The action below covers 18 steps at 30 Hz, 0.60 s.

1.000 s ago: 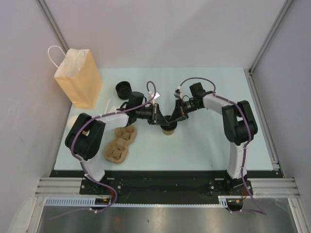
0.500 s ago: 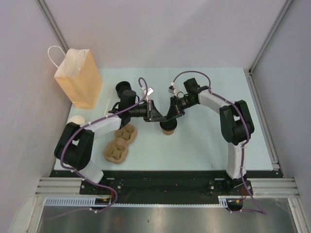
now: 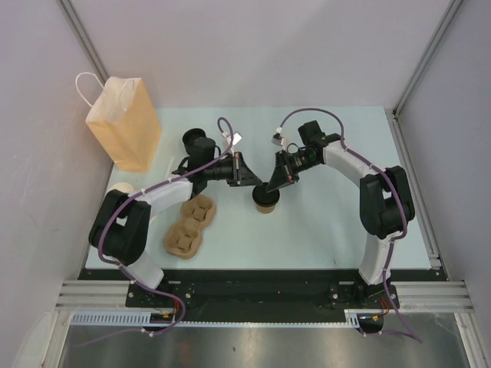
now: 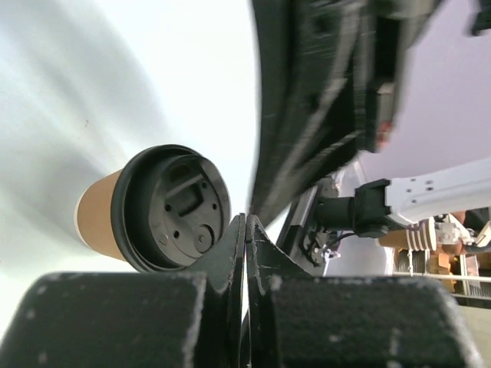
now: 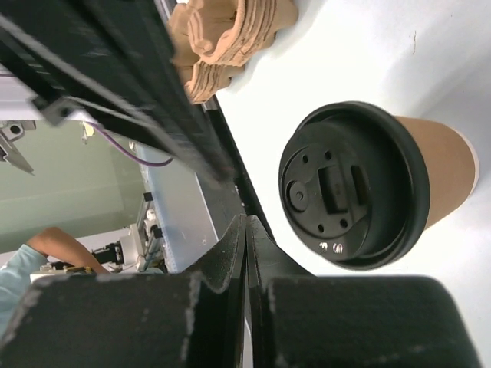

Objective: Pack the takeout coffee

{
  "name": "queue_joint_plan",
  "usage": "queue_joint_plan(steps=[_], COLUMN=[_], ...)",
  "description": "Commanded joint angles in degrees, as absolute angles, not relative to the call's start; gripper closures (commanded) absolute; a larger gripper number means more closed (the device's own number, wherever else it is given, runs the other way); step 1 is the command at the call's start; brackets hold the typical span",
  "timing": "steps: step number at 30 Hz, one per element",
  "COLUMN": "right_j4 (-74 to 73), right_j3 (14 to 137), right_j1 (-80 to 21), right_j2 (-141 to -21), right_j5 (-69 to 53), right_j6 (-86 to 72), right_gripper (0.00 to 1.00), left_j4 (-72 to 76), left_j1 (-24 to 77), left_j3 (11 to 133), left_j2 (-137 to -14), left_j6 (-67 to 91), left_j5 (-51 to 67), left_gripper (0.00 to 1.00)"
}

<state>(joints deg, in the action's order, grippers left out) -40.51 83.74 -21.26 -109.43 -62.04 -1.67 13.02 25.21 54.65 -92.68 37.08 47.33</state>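
Left gripper (image 4: 245,228), right gripper (image 5: 245,227) — jaws pressed together, holding nothing; both just beside takeout coffee (image 5: 351,184).

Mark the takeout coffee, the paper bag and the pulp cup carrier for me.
takeout coffee (image 5: 345,188), right wrist view, centre of its black lid.
paper bag (image 3: 126,126), top external view, middle of its broad side.
pulp cup carrier (image 3: 189,226), top external view, middle of the tray.

The left arm (image 3: 165,192) and right arm (image 3: 349,162) both fold at the elbow and reach inward, so their grippers nearly meet tip to tip in the middle. The left gripper (image 3: 249,177) has its jaws pressed together on nothing. The right gripper (image 3: 268,186), tilted downward, is likewise closed and empty.
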Motion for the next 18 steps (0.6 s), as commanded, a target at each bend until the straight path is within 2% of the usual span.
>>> queue_joint_plan(steps=[1,8,18], right_j4=[-41.7,-38.8,-34.2], right_j3=[81.7,80.2,80.1], right_j1=[-20.7,-21.1,-21.4], right_j2=[-105.7,-104.6,-103.7], right_j5=[-64.0,-65.6,-68.1], right_j6=[-1.5,-4.3,-7.2], right_gripper=[0.99,1.0,1.0], left_j4=[10.9,9.4,7.4], left_j1=[27.3,27.7,27.9], left_j3=[58.0,60.2,60.3], left_j2=[-96.5,-103.2,-103.4], left_j6=[34.5,36.5,34.6], left_j5=[44.7,43.9,42.2], left_gripper=[0.98,0.99,1.0])
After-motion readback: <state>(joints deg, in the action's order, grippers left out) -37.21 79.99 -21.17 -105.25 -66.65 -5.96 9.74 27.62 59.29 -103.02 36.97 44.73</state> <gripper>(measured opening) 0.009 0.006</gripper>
